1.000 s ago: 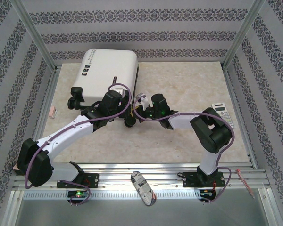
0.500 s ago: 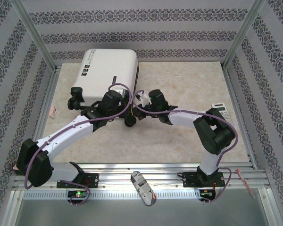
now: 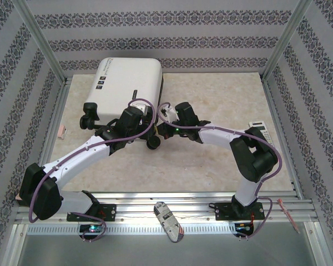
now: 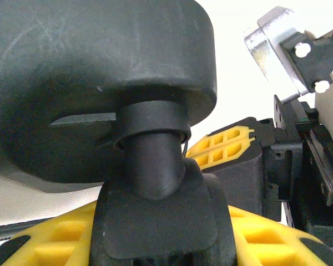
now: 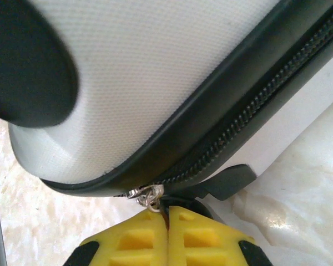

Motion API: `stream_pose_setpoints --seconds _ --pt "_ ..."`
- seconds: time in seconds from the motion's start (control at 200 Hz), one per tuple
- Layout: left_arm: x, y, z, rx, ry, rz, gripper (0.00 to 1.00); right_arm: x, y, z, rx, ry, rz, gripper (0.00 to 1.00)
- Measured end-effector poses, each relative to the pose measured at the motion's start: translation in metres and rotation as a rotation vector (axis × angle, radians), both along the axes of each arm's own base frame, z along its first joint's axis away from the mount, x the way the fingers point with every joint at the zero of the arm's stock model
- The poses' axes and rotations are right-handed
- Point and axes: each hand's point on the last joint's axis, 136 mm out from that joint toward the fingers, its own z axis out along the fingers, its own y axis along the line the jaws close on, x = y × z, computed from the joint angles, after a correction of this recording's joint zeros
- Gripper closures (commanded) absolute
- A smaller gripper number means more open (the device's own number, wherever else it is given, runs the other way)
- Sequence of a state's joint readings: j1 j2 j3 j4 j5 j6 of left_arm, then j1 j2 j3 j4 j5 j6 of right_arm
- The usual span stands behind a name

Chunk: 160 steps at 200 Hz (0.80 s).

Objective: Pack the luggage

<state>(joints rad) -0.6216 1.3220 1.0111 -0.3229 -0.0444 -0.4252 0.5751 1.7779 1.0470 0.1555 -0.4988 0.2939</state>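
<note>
My left jaws clamp a wheel (image 4: 100,77) of the luggage (image 3: 125,83); my right jaws are pinched together on its zip pull (image 5: 146,193).

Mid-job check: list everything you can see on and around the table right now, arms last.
luggage: one, white with black zipper band and wheels, lying flat at the table's back left
zipper pull: one, silver, on the luggage's zipper band
calculator: one, white and grey, table's right edge
small flat piece: one, pink, table's left edge
patterned object: one, striped dark and light, on the front rail between the arm bases
thin stick: one, pink, front rail, far right
table: one, beige marbled
left gripper: yellow fingers, closed on a luggage wheel's stem
right gripper: yellow fingers, shut on the zipper pull
</note>
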Motion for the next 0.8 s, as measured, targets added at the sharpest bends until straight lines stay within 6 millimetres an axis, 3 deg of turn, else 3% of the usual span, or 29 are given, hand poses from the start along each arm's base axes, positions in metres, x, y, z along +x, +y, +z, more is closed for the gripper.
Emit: stream_pose_setpoints --seconds 0.105,0.44,0.635,0.799 --pt "0.0 0.0 0.0 0.003 0.001 -0.003 0.74 0.006 -0.004 0.002 -0.004 0.006 -0.018 1.0" --pt "-0.014 -0.007 -0.007 0.026 0.036 -0.071 0.74 0.055 -0.025 -0.005 -0.018 0.017 -0.13 1.0" --pt "-0.031 -0.014 -0.008 0.056 0.052 -0.144 0.76 0.107 -0.054 -0.006 -0.012 0.009 -0.258 1.0" --pt "-0.048 -0.026 -0.008 0.07 0.056 -0.228 0.77 0.167 -0.1 -0.007 0.005 0.005 -0.412 1.0"
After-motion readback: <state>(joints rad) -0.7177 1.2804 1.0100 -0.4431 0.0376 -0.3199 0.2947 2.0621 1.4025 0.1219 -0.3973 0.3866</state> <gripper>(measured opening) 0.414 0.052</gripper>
